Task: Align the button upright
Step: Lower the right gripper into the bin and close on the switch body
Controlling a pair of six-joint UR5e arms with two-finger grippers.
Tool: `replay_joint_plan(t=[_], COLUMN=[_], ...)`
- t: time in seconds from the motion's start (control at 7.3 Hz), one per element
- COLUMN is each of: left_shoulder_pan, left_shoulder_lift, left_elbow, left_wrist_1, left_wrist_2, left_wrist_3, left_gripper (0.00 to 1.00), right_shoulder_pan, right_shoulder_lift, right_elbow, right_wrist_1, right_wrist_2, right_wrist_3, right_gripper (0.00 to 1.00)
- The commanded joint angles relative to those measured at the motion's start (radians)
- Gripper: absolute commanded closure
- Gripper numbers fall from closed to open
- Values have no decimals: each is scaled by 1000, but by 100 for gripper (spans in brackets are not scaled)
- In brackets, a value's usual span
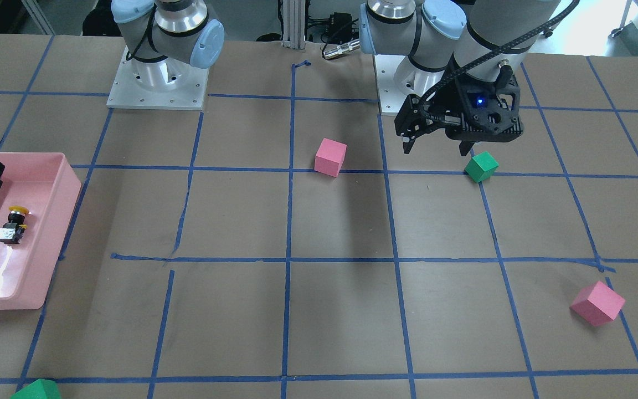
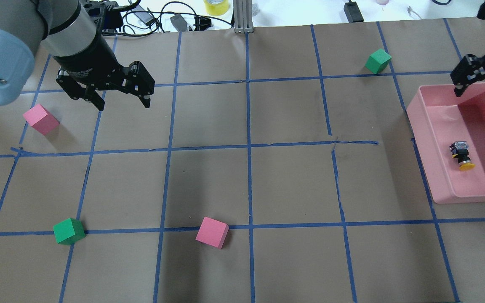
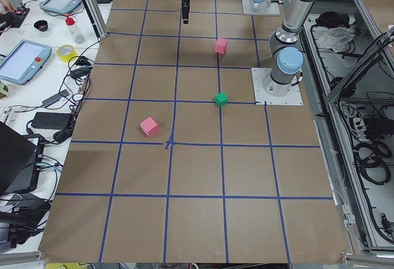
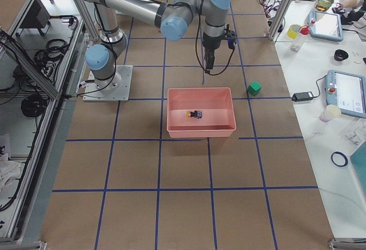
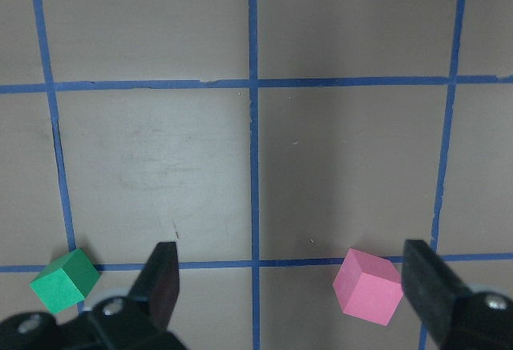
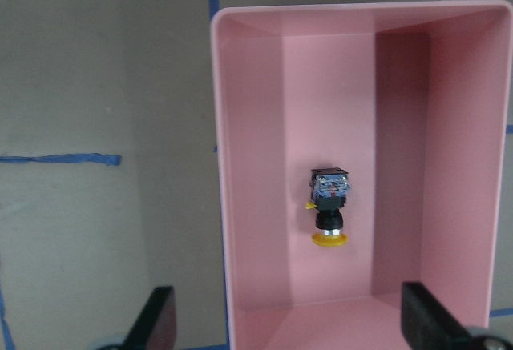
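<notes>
Left gripper (image 2: 122,103) hangs over bare table, fingers spread wide, holding nothing; parked clear, I'd say, since the job's across the way. Moving right: pink cube (image 2: 40,120), green cube (image 2: 69,231), second pink cube (image 2: 212,232), second green cube (image 2: 378,60). Two of each, mere clutter. One pink tray (image 2: 425,151), one button (image 2: 461,155) on its side inside. Right gripper (image 6: 292,322) hovers above, fingers wide, empty, likely lining up to reach in.
</notes>
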Motion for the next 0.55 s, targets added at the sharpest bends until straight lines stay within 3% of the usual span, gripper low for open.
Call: replay_joint_plan(t=[0.0, 0.41], left_shoulder_pan=[0, 1], left_shoulder_lift=[0, 8], left_elbow=[0, -17], left_wrist_1=[0, 2], left_wrist_2=[0, 0], left_wrist_3=[0, 0], left_gripper=[0, 0], right_shoulder_pan=[-135, -160], right_shoulder_lift=[42, 139], right_elbow=[141, 197], right_wrist_1=[-199, -348], right_wrist_2=[61, 66], right_wrist_3=[-124, -137], right_gripper=[0, 0])
